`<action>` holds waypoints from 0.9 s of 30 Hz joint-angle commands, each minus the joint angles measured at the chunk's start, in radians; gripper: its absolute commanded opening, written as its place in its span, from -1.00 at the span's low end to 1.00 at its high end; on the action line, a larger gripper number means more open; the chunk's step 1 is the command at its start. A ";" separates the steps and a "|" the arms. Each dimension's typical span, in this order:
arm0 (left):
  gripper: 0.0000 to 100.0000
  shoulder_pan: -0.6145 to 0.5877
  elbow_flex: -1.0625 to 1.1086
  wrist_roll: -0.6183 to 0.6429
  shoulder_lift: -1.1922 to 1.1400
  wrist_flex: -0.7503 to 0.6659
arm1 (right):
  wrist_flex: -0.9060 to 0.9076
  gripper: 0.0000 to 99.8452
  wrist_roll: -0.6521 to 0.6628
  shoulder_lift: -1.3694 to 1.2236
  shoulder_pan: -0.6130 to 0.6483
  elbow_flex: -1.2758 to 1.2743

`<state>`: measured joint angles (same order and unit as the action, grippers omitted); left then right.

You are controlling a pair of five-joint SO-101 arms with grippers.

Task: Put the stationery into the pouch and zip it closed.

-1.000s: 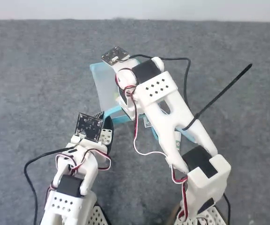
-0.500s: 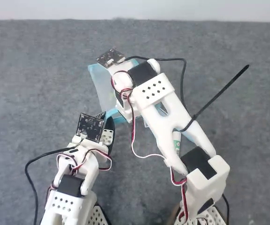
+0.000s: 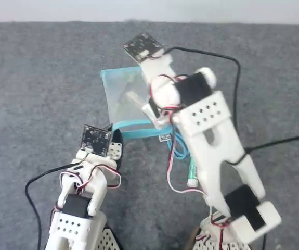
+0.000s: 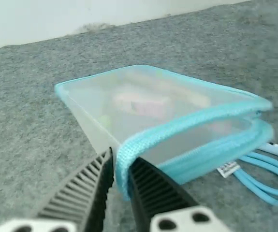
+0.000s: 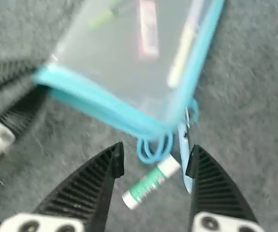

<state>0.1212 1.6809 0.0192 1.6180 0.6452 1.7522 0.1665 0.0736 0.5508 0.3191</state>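
Observation:
The pouch (image 3: 123,96) is translucent with light blue trim and lies mid-table; several stationery items show through its wall (image 5: 129,53). My left gripper (image 4: 122,176) is shut on the zipper-edge corner of the pouch (image 4: 153,106), and it also appears in the high view (image 3: 116,139). My right gripper (image 5: 155,152) hovers open above the pouch's other end, over a blue cord loop (image 5: 153,147). A green and white marker (image 5: 151,183) lies outside the pouch, also seen as the marker (image 3: 192,169) beside the right arm. A light blue pen (image 5: 184,162) lies next to the cord.
Grey carpet-like table surface (image 3: 45,78) all around, with open room to the left and far side. A black cable (image 3: 279,143) runs off to the right. The blue cord (image 4: 267,166) trails from the pouch's end.
The right arm has lifted and swung right, its wrist rising off the pouch and uncovering more of it. The left arm holds the same corner.

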 commanded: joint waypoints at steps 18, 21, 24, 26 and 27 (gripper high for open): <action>-0.98 -0.066 -0.064 0.000 0.017 -0.018 | -0.124 -0.56 0.282 0.450 -0.278 -0.764; -0.98 -0.066 -0.054 0.000 0.017 -0.020 | -0.194 -0.56 0.305 0.461 -0.300 -0.856; -0.98 -0.066 -0.054 0.000 0.017 -0.020 | -0.259 -0.56 0.319 0.458 -0.321 -0.921; -0.98 -0.063 -0.054 0.000 0.017 -0.020 | -0.292 -0.56 0.344 0.458 -0.340 -0.948; -0.98 -0.063 -0.054 0.000 0.017 -0.020 | -0.306 -0.56 0.362 0.458 -0.351 -0.959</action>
<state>0.0675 1.6809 0.0192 1.6180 0.6452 1.4975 0.4810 0.4864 0.2302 -0.6322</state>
